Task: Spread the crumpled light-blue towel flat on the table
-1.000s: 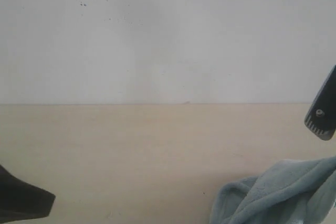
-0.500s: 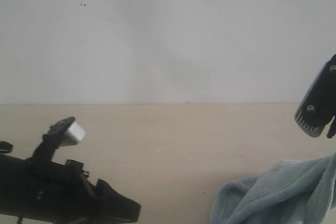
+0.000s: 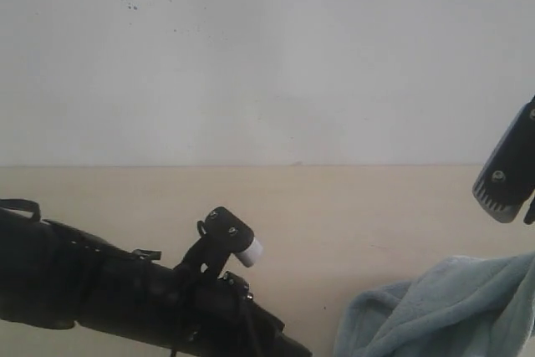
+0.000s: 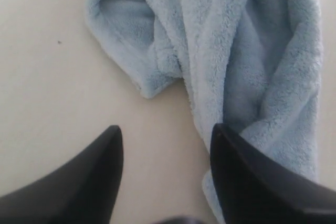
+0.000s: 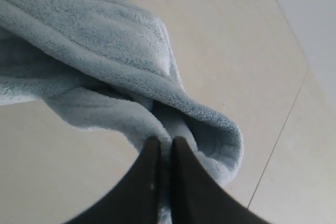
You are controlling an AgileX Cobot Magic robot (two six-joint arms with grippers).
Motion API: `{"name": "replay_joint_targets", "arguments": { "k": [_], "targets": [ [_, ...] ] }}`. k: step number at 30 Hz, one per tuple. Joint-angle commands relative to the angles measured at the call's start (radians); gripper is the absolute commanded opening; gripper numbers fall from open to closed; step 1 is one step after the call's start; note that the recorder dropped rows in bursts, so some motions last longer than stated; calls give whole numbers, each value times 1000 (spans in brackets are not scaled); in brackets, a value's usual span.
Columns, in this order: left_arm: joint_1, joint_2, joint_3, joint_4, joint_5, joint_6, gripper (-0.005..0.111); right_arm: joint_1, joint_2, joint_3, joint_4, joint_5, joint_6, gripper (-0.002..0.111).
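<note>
Ext view: towel bunched at abt 4 o'clock of frame, on the table, its R side rising toward the 3 o'clock edge. Not flat anywhere I can see; folds rolled in on themselves.

R gripper: fingers pinched together w/ a fold of towel between them, so I read it as clamped on cloth. The rest drapes from that pinch down to the table.

L gripper: jaws apart, nothing in them. Bare table between the tips, towel edge just beyond, one tip near a hanging fold. L arm lies across the 7–8 o'clock corner, pointed toward the towel.

Step, my read: second grab. R has its hold; L is lining up for a hem or corner. Spread not begun.

Next move needs: L on to a true edge, not a mid-fold bulge. Close, then both grippers pull apart to tension the cloth and lay it down. Corners not visible; label not seen.
</note>
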Motion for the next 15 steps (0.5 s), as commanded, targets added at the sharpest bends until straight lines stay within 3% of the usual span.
{"name": "replay_joint_targets", "arguments": {
  "k": [1,15],
  "targets": [
    [-40,52,-71,-14,-6,16,50,-2,-7,-1,7,-4,2,0],
    [-109,184,-171,-14,-14,61,50,-2,-7,-1,7,-17,2,0]
  ]
}}
